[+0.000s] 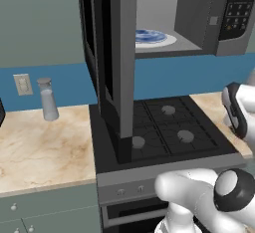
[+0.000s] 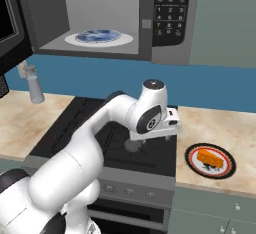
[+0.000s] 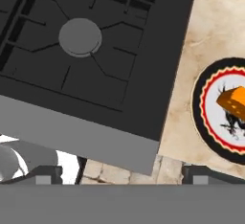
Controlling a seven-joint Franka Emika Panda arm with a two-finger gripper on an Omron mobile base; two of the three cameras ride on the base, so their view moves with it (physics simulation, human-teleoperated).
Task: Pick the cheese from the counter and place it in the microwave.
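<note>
Looking from the left base view, the microwave (image 1: 199,18) hangs open above the stovetop (image 1: 164,127), its door (image 1: 117,62) swung wide, a blue plate (image 1: 149,37) inside.

In the right base view the tool (image 2: 172,123) hovers over the stovetop's right edge; the cheese (image 2: 210,158) sits apart from it on a round black-rimmed plate (image 2: 192,164) near the counter's (image 2: 220,128) front edge.

In the hand view the cheese (image 3: 234,101) lies at the far right, off the tool's line. The tool's tips stand wide apart. Descending from here would likely hit the stovetop or clip the plate rim.
</note>
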